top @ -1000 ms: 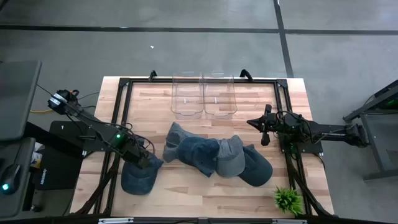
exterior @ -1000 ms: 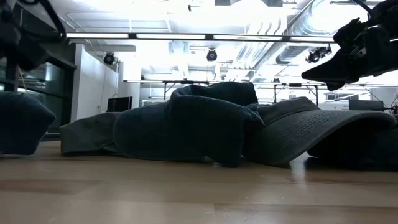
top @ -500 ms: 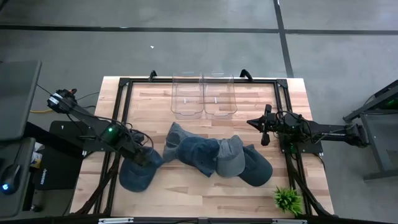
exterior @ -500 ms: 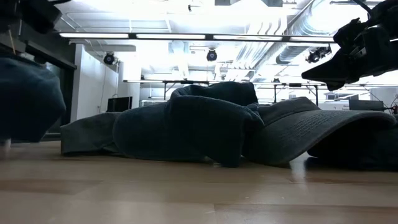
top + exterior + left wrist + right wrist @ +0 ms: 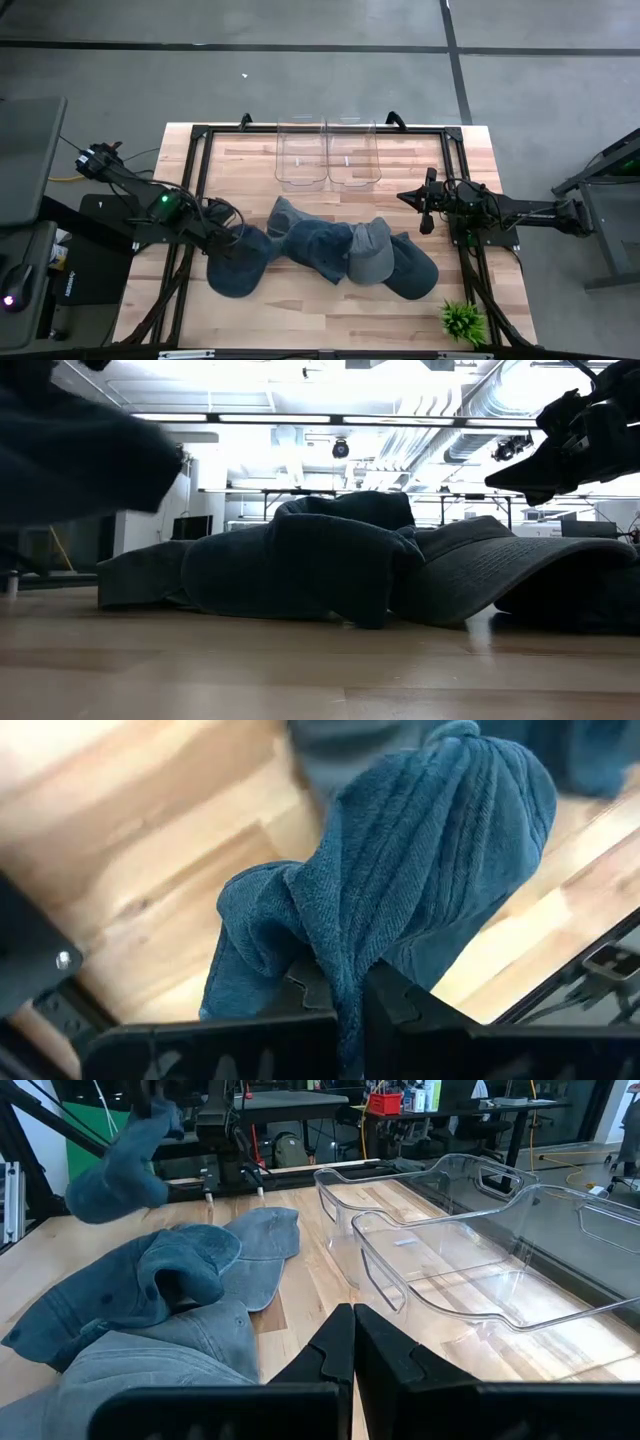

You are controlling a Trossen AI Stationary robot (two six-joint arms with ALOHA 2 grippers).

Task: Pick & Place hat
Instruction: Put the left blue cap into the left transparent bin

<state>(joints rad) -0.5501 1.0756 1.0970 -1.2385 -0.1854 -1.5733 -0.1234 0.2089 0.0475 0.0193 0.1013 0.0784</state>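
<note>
My left gripper (image 5: 222, 243) is shut on a dark blue corduroy hat (image 5: 238, 268), up over the table's left part. The hat fills the left wrist view (image 5: 430, 850) and shows high at the left of the low view (image 5: 70, 460), off the wood. Several more blue and grey hats (image 5: 345, 250) lie heaped on the middle of the table. My right gripper (image 5: 405, 196) waits shut at the right side, above the table, touching nothing. My left gripper pinches a bunched fold of the hat's cloth (image 5: 335, 960) between its two fingers. They come slanting down from the table's left side. The hat hangs below and ahead of the fingers, slack and crumpled, lifted clear of the table.
Two clear plastic bins (image 5: 300, 160) (image 5: 352, 160) stand side by side at the far edge, also seen in the right wrist view (image 5: 470, 1250). A small green plant (image 5: 462, 320) stands at the near right corner. A black frame (image 5: 190, 180) runs round the table.
My left gripper has risen and tipped less steeply, carrying the hat. The hat has come off the table and now hangs clear, a little nearer the heap of hats. My right arm has kept still.
</note>
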